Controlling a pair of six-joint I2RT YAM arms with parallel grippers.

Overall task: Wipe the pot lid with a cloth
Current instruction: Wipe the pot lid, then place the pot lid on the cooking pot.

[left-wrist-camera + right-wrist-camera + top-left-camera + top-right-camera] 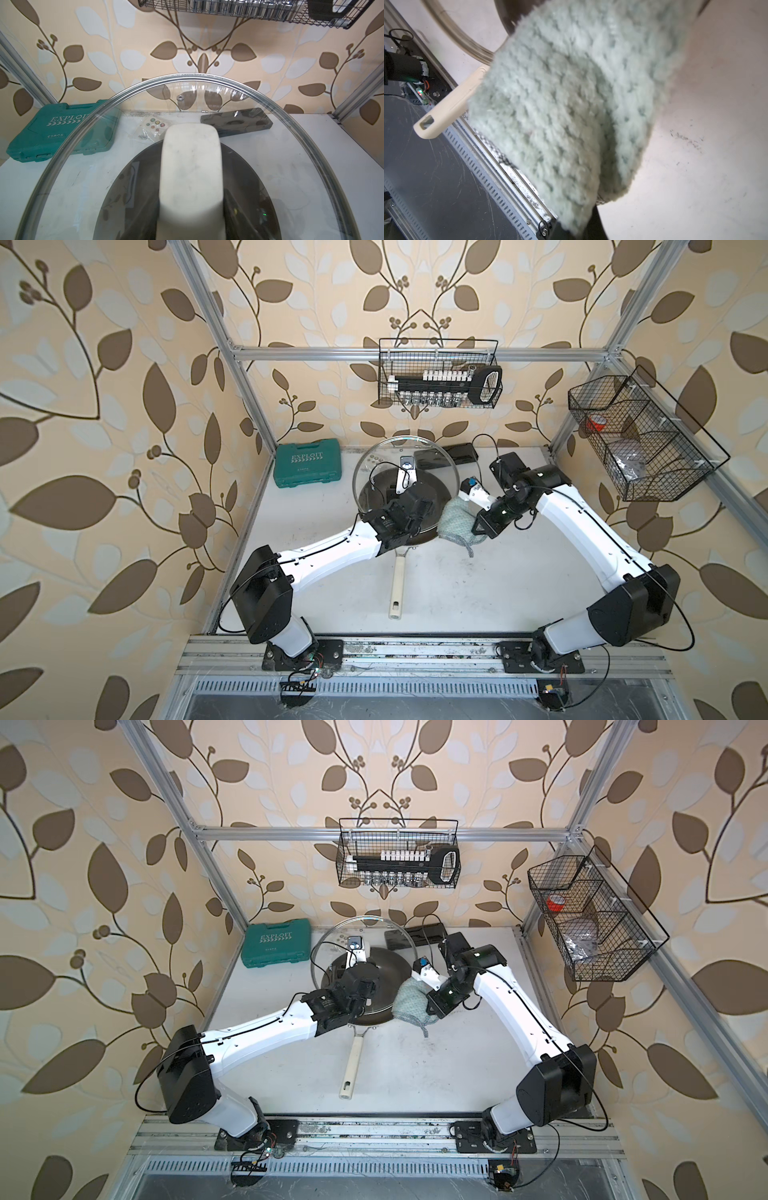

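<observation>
The pot lid point(370, 472) point(328, 952) is a clear glass disc with a metal rim point(187, 75), held tilted above the dark frying pan point(434, 499). My left gripper point(405, 495) point(191, 224) is shut on the lid's cream-white handle point(191, 170), with a dark jaw on either side of it. The cloth point(457, 520) point(409, 1000) point(571, 104) is pale mint-green and knitted. It hangs bunched from my right gripper point(469, 522) point(583, 230), which is shut on it just right of the pan's rim. The cloth hides most of the fingers.
The pan's cream stick handle point(398, 585) points toward the front edge. A green tool case point(307, 464) and a black flat box point(453, 454) lie by the back wall. Wire baskets hang on the back wall point(440, 377) and on the right frame point(636, 439).
</observation>
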